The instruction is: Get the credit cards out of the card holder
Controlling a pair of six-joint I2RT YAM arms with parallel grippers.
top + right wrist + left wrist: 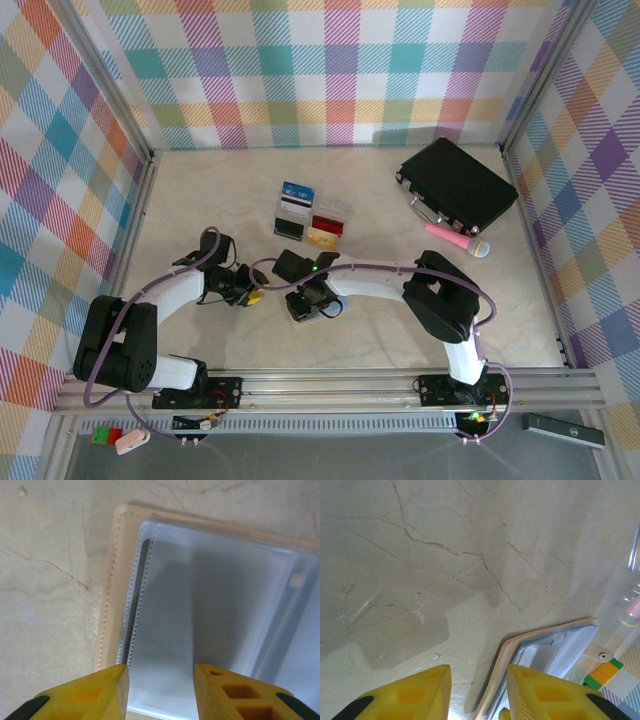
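The soft pale blue card holder (225, 605) with a tan stitched border lies flat on the beige marbled table (445, 580), between the two arms. The yellow right fingers (100, 692) stand partly apart directly over its clear-sleeved panel, gripping nothing. The yellow left fingers (420, 692) stand narrowly apart at its corner, both of them short of the border.
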